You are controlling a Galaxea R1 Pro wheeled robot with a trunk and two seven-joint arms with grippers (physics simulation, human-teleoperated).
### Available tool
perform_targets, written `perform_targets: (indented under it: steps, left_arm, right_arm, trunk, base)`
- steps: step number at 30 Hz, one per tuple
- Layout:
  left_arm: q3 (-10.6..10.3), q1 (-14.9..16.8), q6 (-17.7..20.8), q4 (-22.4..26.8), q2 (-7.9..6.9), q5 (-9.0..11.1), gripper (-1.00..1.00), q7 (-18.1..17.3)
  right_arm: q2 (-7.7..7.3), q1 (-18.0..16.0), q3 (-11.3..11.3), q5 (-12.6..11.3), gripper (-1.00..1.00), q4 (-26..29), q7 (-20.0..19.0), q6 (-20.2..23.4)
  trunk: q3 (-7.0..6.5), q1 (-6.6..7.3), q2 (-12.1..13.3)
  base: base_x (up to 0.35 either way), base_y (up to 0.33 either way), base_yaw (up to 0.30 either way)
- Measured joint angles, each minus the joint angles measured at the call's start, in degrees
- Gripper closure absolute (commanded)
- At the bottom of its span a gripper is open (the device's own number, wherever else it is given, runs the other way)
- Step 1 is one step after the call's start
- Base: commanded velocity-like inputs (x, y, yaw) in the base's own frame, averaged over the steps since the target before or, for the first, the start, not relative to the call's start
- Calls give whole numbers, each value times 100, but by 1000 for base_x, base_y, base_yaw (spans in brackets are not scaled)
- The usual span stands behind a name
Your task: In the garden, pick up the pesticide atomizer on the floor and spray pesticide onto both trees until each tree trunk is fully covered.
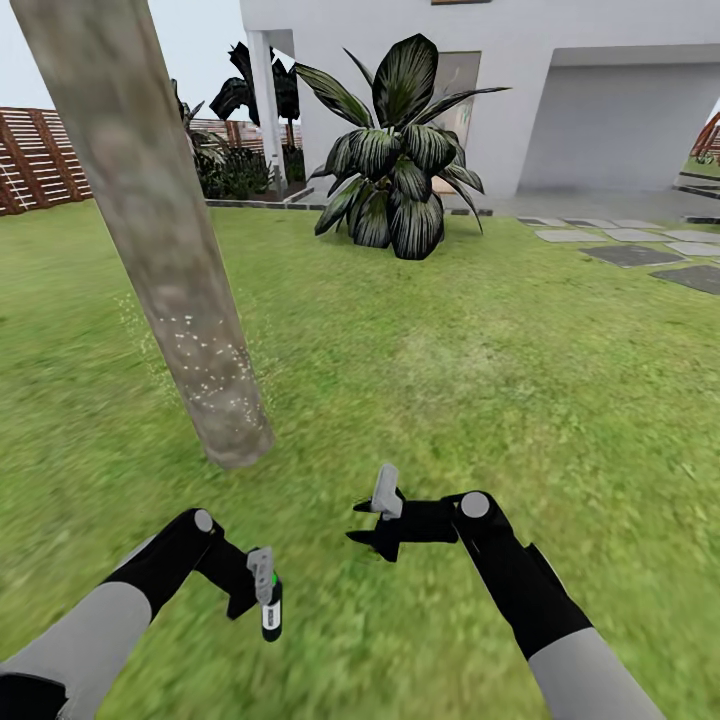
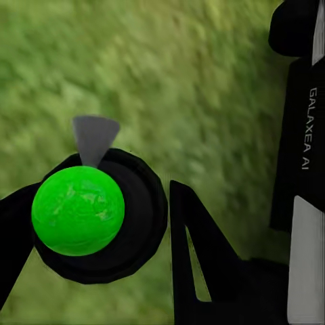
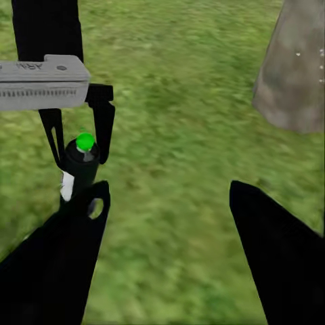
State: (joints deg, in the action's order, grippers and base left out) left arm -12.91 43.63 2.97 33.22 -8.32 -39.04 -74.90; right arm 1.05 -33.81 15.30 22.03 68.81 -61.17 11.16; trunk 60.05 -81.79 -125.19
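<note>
Pesticide atomizer [image 1: 271, 612] already off the floor, gripped in the jaws of the left gripper [image 1: 263, 592], low at the left of the head view, above the grass [image 1: 450, 380]. Top of the bottle showing green, not red: a bright green cap ringed by a black collar in the left wrist view [image 2: 78, 210], and the same green dot atop a dark body with a pale label in the right wrist view [image 3: 80, 166], with the left jaws closed on either side of it. Right gripper [image 1: 375, 520] holding nothing, its jaws spread apart over bare lawn, angled towards the left arm. One tree trunk [image 1: 160, 240] close ahead and to the left, thick, mottled grey-tan, leaning in frame; a scatter of pale specks on its lower stretch [image 1: 215, 375], likely spray already landed, though only a band near the base looks marked and the trunk higher up looks clean. Same specks faint on the trunk base in the right wrist view [image 3: 292, 68]. By this reading: pick-up done, first trunk begun but far from fully covered, second tree untouched as far as can be judged. Beyond, a broad-leaved dark plant [image 1: 395, 160], a white house [image 1: 560, 90], grey paving slabs [image 1: 630, 250] and a slatted fence [image 1: 40, 155].
</note>
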Motion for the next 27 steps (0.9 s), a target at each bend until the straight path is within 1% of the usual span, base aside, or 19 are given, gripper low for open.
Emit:
perform_targets:
  steps: [3,6,9,10,12,14,17,21,27]
  left_arm:
    - [-1,11,-15,32,8,3,100,-118]
    - [0,46,-68,70,18,14,100,-310]
    - [1,133,-142,82,191,13,100,-375]
    - [2,164,-149,85,256,13,100,-383]
    - [1,233,-153,88,360,12,100,-410]
    - [0,289,-155,88,448,11,100,-497]
    - [0,322,-155,93,540,11,100,-544]
    - [0,401,-139,89,722,-6,100,-551]
    - [-4,515,-108,88,840,-102,100,-505]
  right_arm:
    - [0,-3,6,15,100,-21,7,0]
    - [-7,-3,8,20,100,-32,12,0]
    - [-12,-3,15,43,100,-34,9,-4]
    - [-10,-3,16,107,100,-34,9,-6]
    - [-10,-3,16,311,100,-40,7,-12]
    - [-9,-3,17,419,100,-42,2,-16]
    - [-10,-3,17,455,100,-43,4,-17]
    - [-9,-3,17,460,100,-43,5,-17]
    - [-2,-3,25,452,100,-43,0,-17]
  trunk:
    - [0,0,0]
    - [0,0,0]
    - [0,0,0]
    - [0,0,0]
    - [0,0,0]
    - [0,0,0]
    - [0,0,0]
    - [0,0,0]
    - [0,0,0]
  base:
    - [0,0,0]
    - [0,0,0]
    - [0,0,0]
    - [0,0,0]
    - [0,0,0]
    - [0,0,0]
    - [0,0,0]
    - [0,0,0]
    - [0,0,0]
